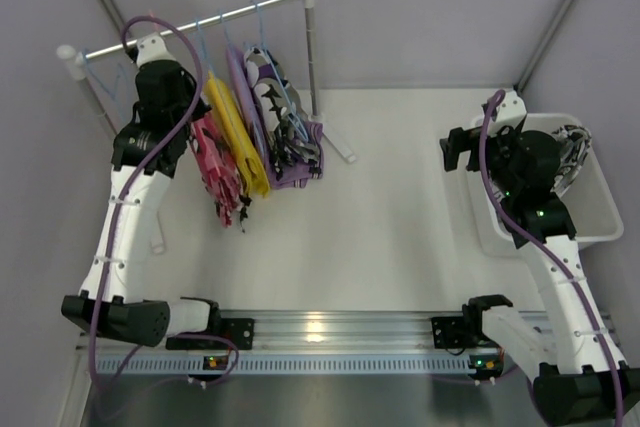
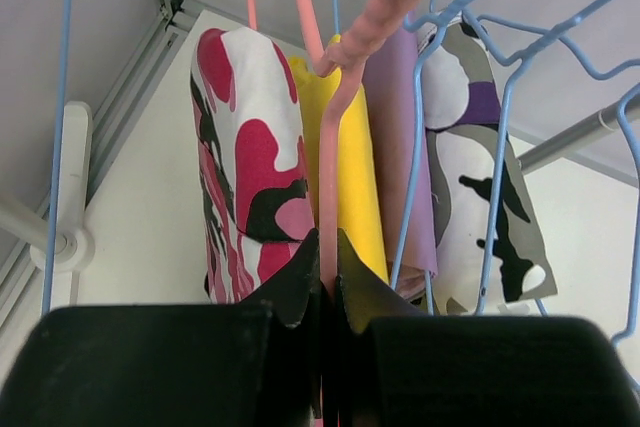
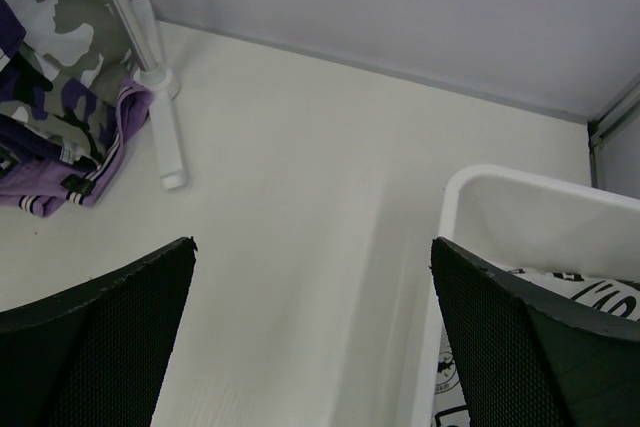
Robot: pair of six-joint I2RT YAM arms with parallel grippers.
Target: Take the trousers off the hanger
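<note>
Print on the cloth [image 3: 600, 292] in the white bin [image 3: 520, 197], just right of my right gripper [image 3: 312, 242], is unreadable. Its jaws are wide apart, holding nothing. My left gripper [image 2: 325, 257] is pinched tight on the pink hanger wire [image 2: 340, 127]. The trousers [image 1: 240, 137] hang just beyond it: red-pink pair [image 2: 250, 167] left of the wire, yellow pair [image 2: 362, 177] right.

Lab cell: grey panel walls [image 1: 420, 7], aluminium rail [image 1: 340, 328].

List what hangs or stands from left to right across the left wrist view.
white rack foot → red-pink blotched trousers → yellow trousers → purple trousers → black-white-grey print trousers
</note>
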